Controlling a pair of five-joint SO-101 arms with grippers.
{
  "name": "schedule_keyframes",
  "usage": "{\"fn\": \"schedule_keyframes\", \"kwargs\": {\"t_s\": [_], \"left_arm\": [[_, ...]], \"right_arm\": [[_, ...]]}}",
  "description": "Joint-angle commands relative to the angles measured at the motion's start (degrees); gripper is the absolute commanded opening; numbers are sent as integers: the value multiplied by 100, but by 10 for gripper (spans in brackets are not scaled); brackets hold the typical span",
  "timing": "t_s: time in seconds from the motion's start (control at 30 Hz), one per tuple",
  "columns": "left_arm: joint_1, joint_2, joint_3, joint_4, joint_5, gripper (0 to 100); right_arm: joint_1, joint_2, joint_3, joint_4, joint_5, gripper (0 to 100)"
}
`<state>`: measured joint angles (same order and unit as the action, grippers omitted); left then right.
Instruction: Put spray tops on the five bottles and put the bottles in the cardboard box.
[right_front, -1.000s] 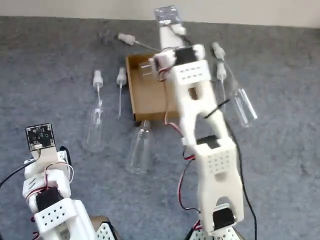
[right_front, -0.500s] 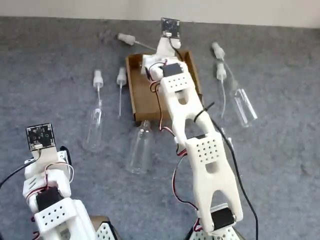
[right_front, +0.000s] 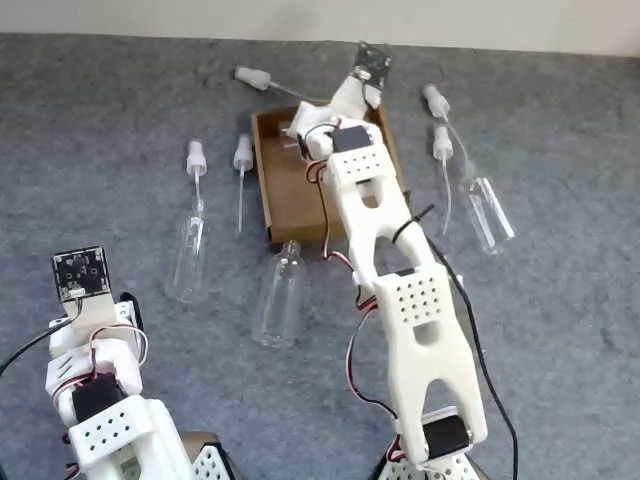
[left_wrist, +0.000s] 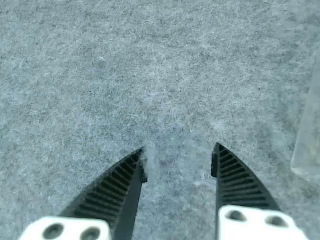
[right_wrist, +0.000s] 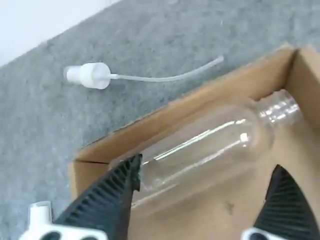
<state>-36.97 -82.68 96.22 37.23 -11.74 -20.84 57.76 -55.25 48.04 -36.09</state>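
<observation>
A clear bottle (right_wrist: 210, 145) without a top lies inside the cardboard box (right_wrist: 165, 117). My right gripper (right_wrist: 200, 200) is open above it, one finger on each side. In the high view the right arm stretches over the box (right_front: 285, 190), gripper (right_front: 305, 130) at its far end. My left gripper (left_wrist: 177, 160) stands open over bare carpet, with a bottle's edge (left_wrist: 307, 145) beside it. On the carpet lie an uncapped bottle (right_front: 278, 295), a bottle (right_front: 188, 250) with a spray top (right_front: 196, 155) at its neck, and a third bottle (right_front: 487, 212).
Loose spray tops with long tubes lie around the box: one (right_front: 243, 152) to its left, one (right_front: 255, 77) beyond it, the same one as (right_wrist: 90, 75), and two (right_front: 440, 120) to its right. The left arm (right_front: 95, 370) sits at the near left. Grey carpet covers the table.
The right arm has swung left over the box, and its wrist has turned clockwise. The left arm has not moved.
</observation>
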Motion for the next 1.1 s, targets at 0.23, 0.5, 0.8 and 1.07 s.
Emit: {"fn": "schedule_keyframes", "kwargs": {"t_s": [0.23, 0.5, 0.8, 1.07], "left_arm": [[119, 22, 136, -132, -53, 168], [119, 22, 136, -132, -53, 168], [119, 22, 136, -132, -53, 168], [119, 22, 136, -132, -53, 168]], "right_arm": [[136, -127, -259, 145, -888, 322], [92, 312, -778, 75, -897, 322], [92, 1068, -787, 426, -870, 321], [84, 1095, -1622, 2712, -905, 191]]}}
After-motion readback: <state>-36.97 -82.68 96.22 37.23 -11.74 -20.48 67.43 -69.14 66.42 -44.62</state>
